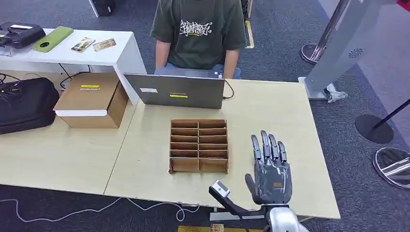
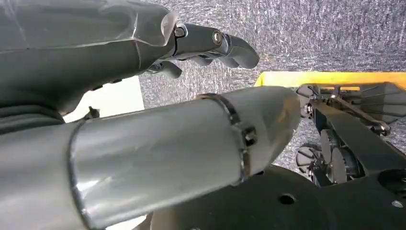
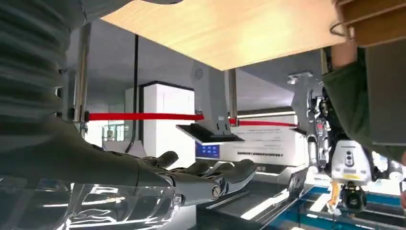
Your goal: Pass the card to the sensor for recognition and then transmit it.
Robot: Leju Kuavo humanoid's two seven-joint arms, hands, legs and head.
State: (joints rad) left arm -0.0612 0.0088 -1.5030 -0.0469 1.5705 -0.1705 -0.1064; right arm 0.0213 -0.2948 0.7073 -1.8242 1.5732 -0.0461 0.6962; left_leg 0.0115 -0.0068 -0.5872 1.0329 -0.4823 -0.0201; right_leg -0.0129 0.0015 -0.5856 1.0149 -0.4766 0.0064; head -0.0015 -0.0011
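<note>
- Right hand (image 1: 270, 166) flat over the table (image 1: 290, 121), fingers spread, holding nothing.
- Left hand (image 2: 210, 45) hangs low over carpet, fingers nearly straight, nothing in them.
- Cannot make out a card. Slotted cardboard rack (image 1: 198, 145) sits just left of the right hand; its slots look empty from here.
- Judgement: a card is light, stiff, slick; pinch by the edges near one end.
- Person (image 1: 198, 34) sits behind laptop (image 1: 176, 90).
</note>
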